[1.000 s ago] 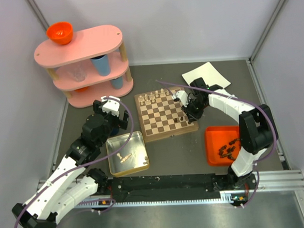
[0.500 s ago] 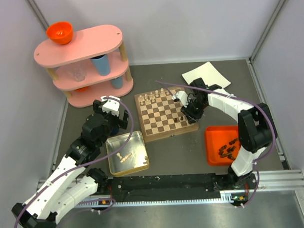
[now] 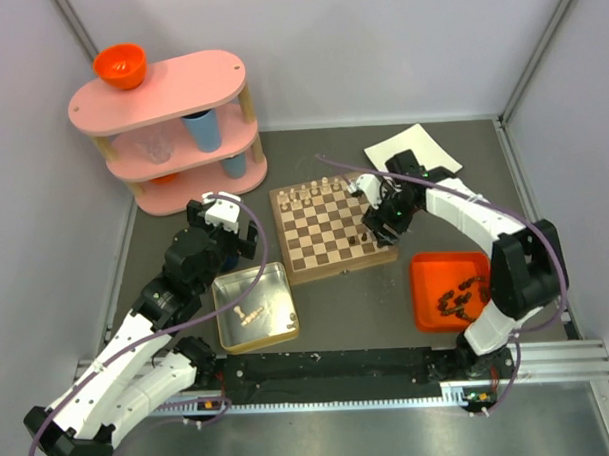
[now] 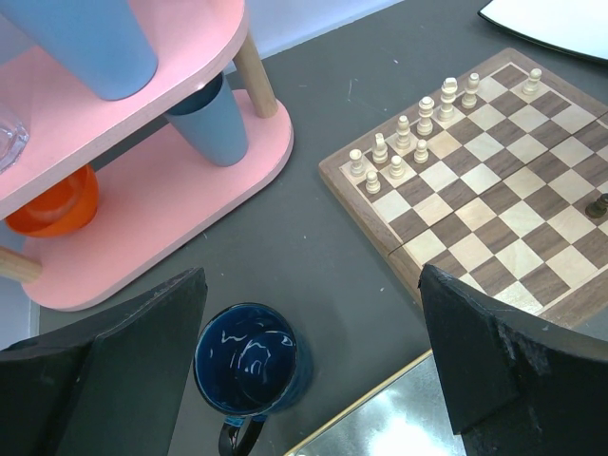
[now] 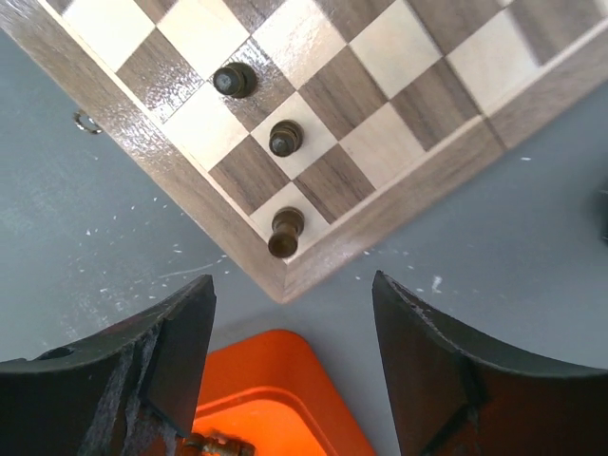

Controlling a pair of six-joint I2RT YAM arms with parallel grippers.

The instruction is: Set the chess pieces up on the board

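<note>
The board (image 3: 330, 232) lies mid-table with cream chess pieces (image 3: 308, 195) along its far left edge. In the right wrist view three dark pieces stand by the board's corner (image 5: 285, 271): one on the corner square (image 5: 285, 233), two more (image 5: 285, 139) (image 5: 235, 80) on a diagonal. My right gripper (image 5: 290, 370) hangs open just off that corner, holding nothing; in the top view the right gripper (image 3: 378, 228) is at the board's near right corner. My left gripper (image 4: 313, 370) is wide open over a blue mug (image 4: 249, 361), left of the board (image 4: 494, 180).
An orange tray (image 3: 431, 279) with several dark pieces (image 3: 457, 298) sits right of the board. A silver tin (image 3: 273, 334) holding cream pieces (image 3: 252, 312) sits front left. A pink shelf (image 3: 170, 93) with cups stands back left. White paper (image 3: 414, 149) lies behind the board.
My right gripper's jaws have spread apart and drawn back slightly from the board's corner, leaving a dark piece standing on the corner square. The left arm has not moved.
</note>
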